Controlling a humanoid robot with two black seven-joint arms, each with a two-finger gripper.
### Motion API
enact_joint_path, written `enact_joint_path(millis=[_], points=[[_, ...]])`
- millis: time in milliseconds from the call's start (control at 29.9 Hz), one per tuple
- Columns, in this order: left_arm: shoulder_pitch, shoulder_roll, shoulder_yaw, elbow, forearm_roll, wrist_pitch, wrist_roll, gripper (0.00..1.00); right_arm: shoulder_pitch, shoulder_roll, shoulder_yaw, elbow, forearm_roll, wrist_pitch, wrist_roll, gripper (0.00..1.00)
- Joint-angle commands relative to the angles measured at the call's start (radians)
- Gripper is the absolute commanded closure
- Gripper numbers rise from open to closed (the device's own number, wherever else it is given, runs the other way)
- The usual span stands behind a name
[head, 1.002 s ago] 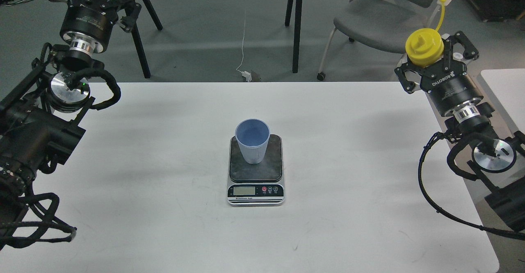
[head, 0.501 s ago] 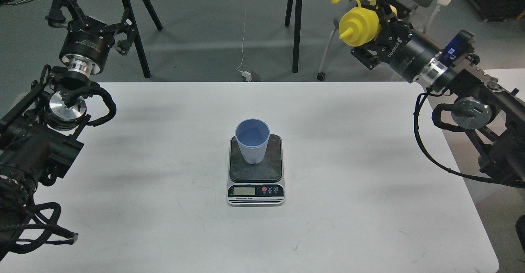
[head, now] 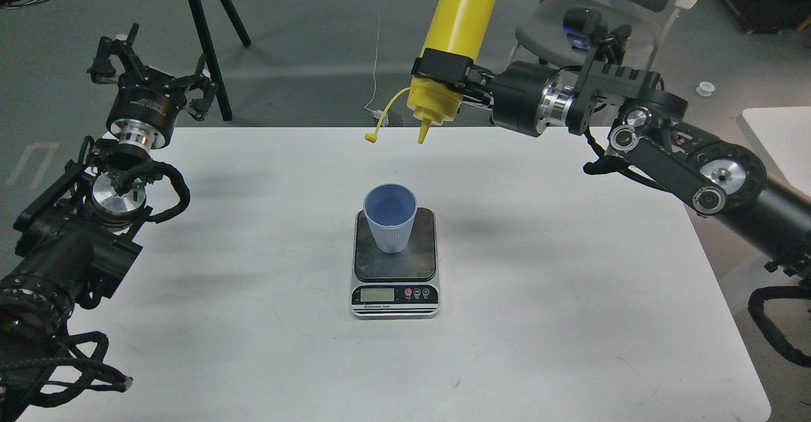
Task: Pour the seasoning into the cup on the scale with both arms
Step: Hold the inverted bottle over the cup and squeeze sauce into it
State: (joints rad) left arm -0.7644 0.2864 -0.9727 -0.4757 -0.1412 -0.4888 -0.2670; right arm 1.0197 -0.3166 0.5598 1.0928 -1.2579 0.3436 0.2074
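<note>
The light blue ribbed cup (head: pixel 390 224) stands upright on the dark plate of the scale (head: pixel 395 286) in the middle of the white table. My right gripper (head: pixel 445 70) is shut on the yellow seasoning bottle (head: pixel 453 38) and holds it upside down, nozzle pointing down, above and behind the cup. Its cap hangs loose on the strap (head: pixel 383 120) to the left of the nozzle. My left gripper (head: pixel 149 72) is open and empty at the far left, above the table's back edge.
The white table (head: pixel 570 295) ends at a back edge just below the bottle's nozzle. Black table legs (head: pixel 209 42) and a grey chair (head: pixel 570 29) stand behind it. A second white surface (head: pixel 779 130) sits at the right.
My right arm has swung left over the table's back and turned the bottle from nozzle-sideways to fully upside down. My left gripper has moved slightly right and lower.
</note>
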Motion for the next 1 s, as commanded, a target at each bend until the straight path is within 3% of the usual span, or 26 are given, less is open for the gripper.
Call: enact_joint_path(millis=[0,200,468,969], points=[[0.000,-0.004,0.000,0.000,0.002,0.000,-0.005,0.01,0.039,0.004,-0.081,-0.001,-0.087,-0.044,0.007,0.57],[0.000,-0.006,0.002,0.000,0.002,0.000,-0.005,0.01,0.036,0.020,-0.164,-0.014,-0.178,-0.161,0.026,0.57],[0.000,-0.007,0.003,0.000,0.002,0.000,-0.006,0.01,0.031,0.155,-0.225,-0.122,-0.256,-0.305,0.026,0.58],[0.000,-0.009,0.003,0.000,0.002,0.000,-0.008,0.01,0.031,0.225,-0.288,-0.192,-0.399,-0.342,0.026,0.58]])
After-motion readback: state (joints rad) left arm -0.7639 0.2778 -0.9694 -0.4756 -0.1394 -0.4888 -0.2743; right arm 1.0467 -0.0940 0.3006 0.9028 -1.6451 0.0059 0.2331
